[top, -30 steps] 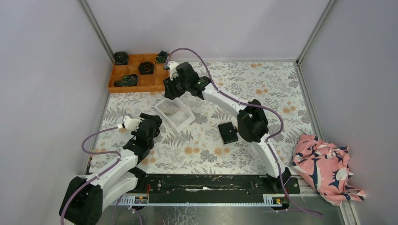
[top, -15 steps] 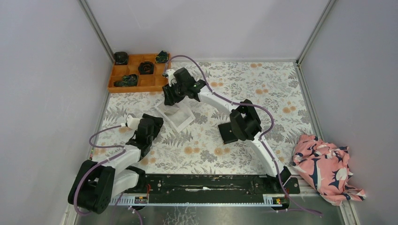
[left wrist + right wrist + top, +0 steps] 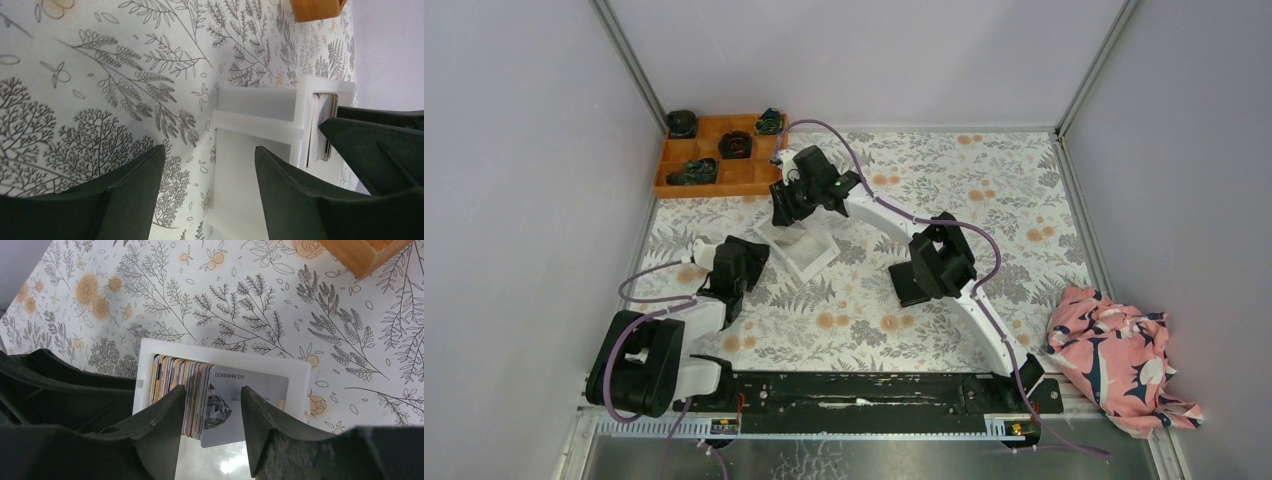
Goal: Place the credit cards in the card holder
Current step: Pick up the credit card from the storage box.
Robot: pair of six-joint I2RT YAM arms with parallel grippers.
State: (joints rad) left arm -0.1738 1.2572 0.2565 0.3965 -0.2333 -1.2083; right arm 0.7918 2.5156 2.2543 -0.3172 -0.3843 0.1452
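The credit cards (image 3: pixel 175 377) stand on edge as a stack in a white tray (image 3: pixel 298 371); one whitish-grey card (image 3: pixel 260 390) leans away from the stack. My right gripper (image 3: pixel 211 410) is open just above the tray, one finger by the stack's end and the other over the leaning card. In the top view the right gripper (image 3: pixel 787 207) hangs over the tray's far end (image 3: pixel 816 262). The black card holder (image 3: pixel 906 285) lies closed mid-table, partly under the right arm. My left gripper (image 3: pixel 210 172) is open and empty, low beside the tray (image 3: pixel 257 107); it also shows in the top view (image 3: pixel 746 255).
An orange compartmented box (image 3: pixel 714 158) with dark objects stands at the far left corner. A pink patterned cloth (image 3: pixel 1124 355) lies at the near right. Grey walls close in the floral table. The right arm's fingers (image 3: pixel 380 142) show in the left wrist view.
My right gripper has come down and nearer, onto the tray's far end. My left gripper has come down too, and has turned slightly.
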